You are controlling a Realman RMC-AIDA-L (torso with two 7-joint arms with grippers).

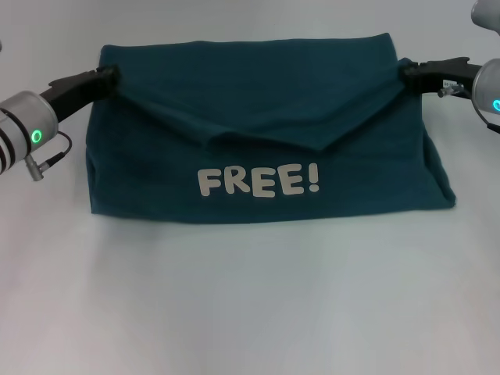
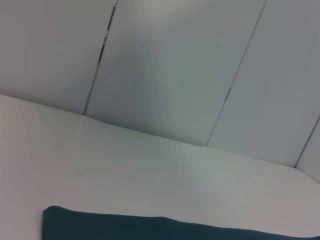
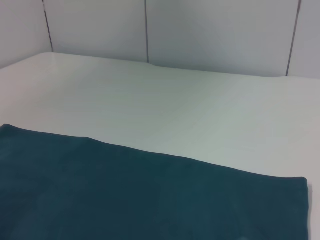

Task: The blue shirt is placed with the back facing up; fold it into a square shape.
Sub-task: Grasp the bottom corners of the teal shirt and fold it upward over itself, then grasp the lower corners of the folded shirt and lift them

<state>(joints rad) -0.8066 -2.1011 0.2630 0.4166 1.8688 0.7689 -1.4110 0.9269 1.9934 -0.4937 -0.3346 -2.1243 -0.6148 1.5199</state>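
Both grippers sit short of the far corners of the blue shirt [image 1: 266, 133]: we see our left gripper [image 1: 109, 76] pinched on the cloth at the upper layer's near left corner and our right gripper [image 1: 408, 72] pinched on its near right corner. From those two held corners the upper layer sags into a shallow V toward the middle. Below that V the white "FREE!" lettering [image 1: 258, 181] faces up, near the front edge. The shirt lies across the middle of the white table [image 1: 250, 305]. Our wrist views show only a teal edge of the shirt [image 3: 140, 200] on the table, with a panelled wall [image 2: 190, 70] beyond.
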